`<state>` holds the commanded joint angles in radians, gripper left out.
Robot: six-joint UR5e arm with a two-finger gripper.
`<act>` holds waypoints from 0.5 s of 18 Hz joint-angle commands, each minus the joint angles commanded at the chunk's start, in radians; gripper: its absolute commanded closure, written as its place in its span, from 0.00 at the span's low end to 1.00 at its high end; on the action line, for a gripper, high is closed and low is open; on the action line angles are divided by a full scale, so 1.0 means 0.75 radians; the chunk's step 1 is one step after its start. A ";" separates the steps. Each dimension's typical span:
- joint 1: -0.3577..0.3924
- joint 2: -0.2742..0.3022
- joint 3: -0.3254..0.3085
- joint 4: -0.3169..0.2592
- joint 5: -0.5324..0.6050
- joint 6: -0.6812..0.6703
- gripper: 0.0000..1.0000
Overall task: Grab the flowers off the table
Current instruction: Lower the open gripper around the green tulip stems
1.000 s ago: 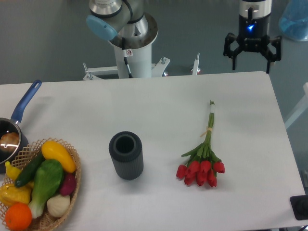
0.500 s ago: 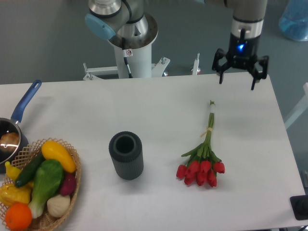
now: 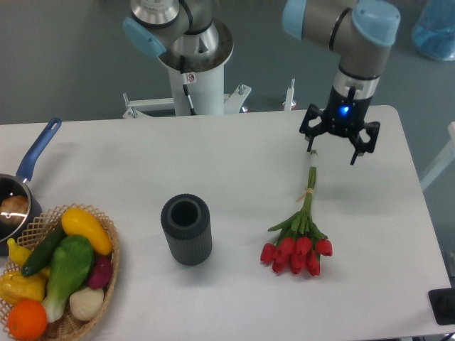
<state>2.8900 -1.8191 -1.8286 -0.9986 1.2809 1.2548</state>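
The flowers (image 3: 301, 238) lie flat on the white table (image 3: 234, 163): a bunch of red tulips with the heads toward the front edge and thin green stems running back, tied by a pale band. My gripper (image 3: 333, 152) hangs open over the far tips of the stems, slightly right of them, fingers pointing down and spread wide. Nothing is between the fingers.
A dark ribbed cylinder vase (image 3: 186, 229) stands upright left of the tulips. A wicker basket of vegetables (image 3: 60, 277) sits at the front left corner, a blue-handled pot (image 3: 18, 195) behind it. The arm's base column (image 3: 192, 71) rises behind the table.
The gripper has come down and to the left, from behind the table's back right corner to just over the stem ends. It stays open. The flowers have not moved.
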 joint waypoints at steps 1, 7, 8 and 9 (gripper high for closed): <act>-0.008 -0.025 0.008 0.000 0.000 0.000 0.00; -0.061 -0.153 0.069 0.051 0.002 0.004 0.00; -0.078 -0.162 0.086 0.053 0.006 0.000 0.00; -0.082 -0.166 0.088 0.055 0.006 0.000 0.00</act>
<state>2.8287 -1.9435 -1.7626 -0.9572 1.2855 1.2548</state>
